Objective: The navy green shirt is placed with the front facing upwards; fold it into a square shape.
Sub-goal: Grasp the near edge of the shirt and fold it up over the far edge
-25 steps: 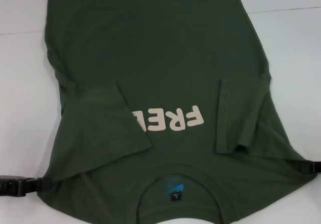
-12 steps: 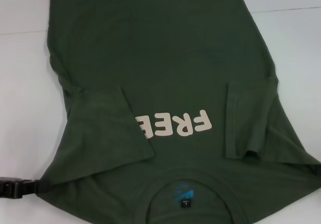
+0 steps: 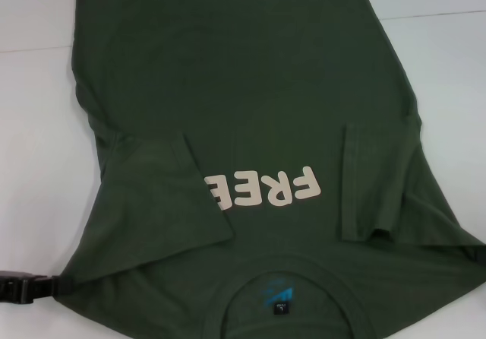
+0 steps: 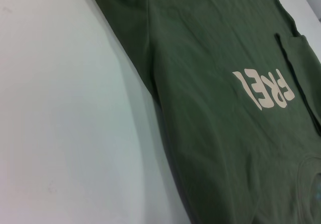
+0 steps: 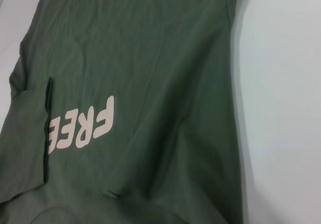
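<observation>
Navy green shirt (image 3: pixel 250 88) lay front-up on the white table (image 3: pixel 34 126), collar nearest the robot, hem running off the far edge of the head view. Both sleeves were folded inward onto the chest; left sleeve (image 3: pixel 163 194) covered part of the cream "FREE" print (image 3: pixel 262 188), right sleeve (image 3: pixel 372 183) sat just beside it.

Left gripper (image 3: pixel 23 287) was low at the near-left shoulder corner, its tip at the fabric edge, the jaws most likely closed on cloth. Right gripper wasn't in view; the near-right shoulder corner showed only shirt. Wrist views showed just shirt and table.

My read: sleeves done, next comes the lengthwise fold. To do it well:
- pinch both shoulder corners at matching points
- lift evenly, carry straight toward the hem
- keep the sleeves from sliding out
- lay down with side edges aligned, no skew
</observation>
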